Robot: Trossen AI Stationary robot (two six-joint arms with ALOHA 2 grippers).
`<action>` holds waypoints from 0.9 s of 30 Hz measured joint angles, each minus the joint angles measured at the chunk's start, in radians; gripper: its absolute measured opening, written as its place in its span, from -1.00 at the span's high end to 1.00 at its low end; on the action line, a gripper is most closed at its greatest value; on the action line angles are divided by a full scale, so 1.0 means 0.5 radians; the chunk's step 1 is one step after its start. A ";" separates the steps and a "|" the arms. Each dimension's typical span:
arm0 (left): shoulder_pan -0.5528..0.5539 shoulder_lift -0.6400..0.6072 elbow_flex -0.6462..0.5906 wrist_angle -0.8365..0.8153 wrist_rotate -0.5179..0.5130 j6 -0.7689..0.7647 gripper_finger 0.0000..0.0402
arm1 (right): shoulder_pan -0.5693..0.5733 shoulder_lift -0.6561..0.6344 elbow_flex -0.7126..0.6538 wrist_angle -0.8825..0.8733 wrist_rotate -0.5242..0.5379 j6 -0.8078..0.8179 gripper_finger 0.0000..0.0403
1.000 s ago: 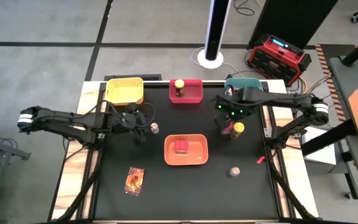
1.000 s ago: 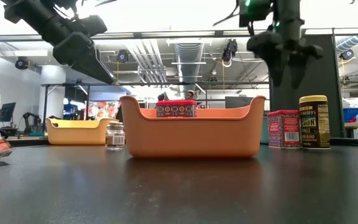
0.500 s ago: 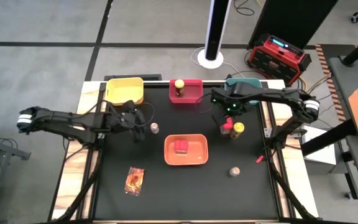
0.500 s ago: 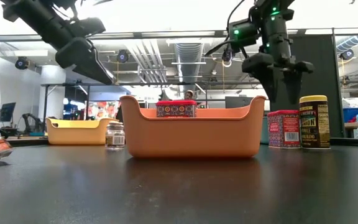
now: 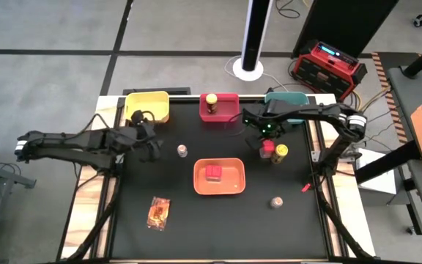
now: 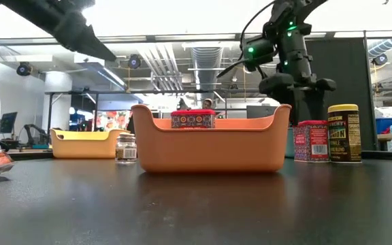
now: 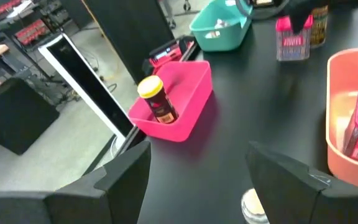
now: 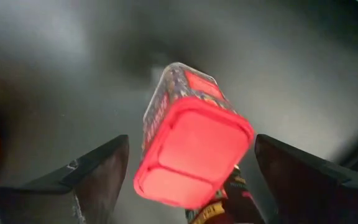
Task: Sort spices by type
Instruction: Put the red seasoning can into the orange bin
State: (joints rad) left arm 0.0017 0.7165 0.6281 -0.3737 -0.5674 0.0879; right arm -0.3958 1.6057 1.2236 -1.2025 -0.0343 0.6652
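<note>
Desk (image 5: 218,220): black mat, trays lined along the 12 o'clock edge so each type gets its own bin, loose items toward the middle.

Yellow tray (image 5: 147,106) at 11 o'clock; nothing visible in it from above. Red tray (image 5: 220,108) at 12 already has one yellow-lidded jar (image 5: 211,101) in it. Teal tray (image 5: 284,99) at 1 o'clock is mostly hidden under the right arm. Orange tray (image 5: 219,177) at centre holds one red tub (image 5: 213,173), so red tubs look assigned there.

Right hand (image 5: 264,139) sits directly over the second red tub (image 8: 188,152) at about 2 o'clock, fingers (image 8: 95,177) spread wide either side of the lid, not touching it. Reads as lined up for a top-down grab, with the orange tray the likely destination. Second yellow-lidded jar (image 5: 280,152) stands just beside that tub on the 3 o'clock side, so there's some risk of a finger clipping it.

Left hand (image 5: 150,141) waits at 10 o'clock, fingers (image 7: 120,180) apart, holding nothing; shaker (image 5: 182,151) is near it, a plausible next pick.

Second shaker (image 5: 276,202) at 4 o'clock and the packet (image 5: 157,212) at 7 o'clock are unsorted. Only one packet visible.
</note>
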 joint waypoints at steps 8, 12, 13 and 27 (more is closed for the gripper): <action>-0.001 -0.073 0.000 -0.003 0.001 0.000 -0.23 | 0.000 0.126 0.000 0.038 -0.015 -0.036 -0.59; -0.001 -0.062 0.000 -0.005 0.001 0.000 -0.23 | 0.000 0.157 0.000 0.069 -0.021 -0.046 -0.52; -0.001 -0.058 0.000 -0.004 0.001 0.000 -0.23 | 0.000 0.160 0.000 0.073 -0.021 -0.046 -0.50; -0.001 -0.033 0.000 -0.005 0.002 0.000 -0.23 | 0.000 0.181 0.000 0.127 -0.004 -0.057 -0.04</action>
State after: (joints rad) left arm 0.0014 0.6998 0.6281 -0.3759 -0.5667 0.0879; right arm -0.3958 1.6962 1.2236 -1.1392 -0.0362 0.6364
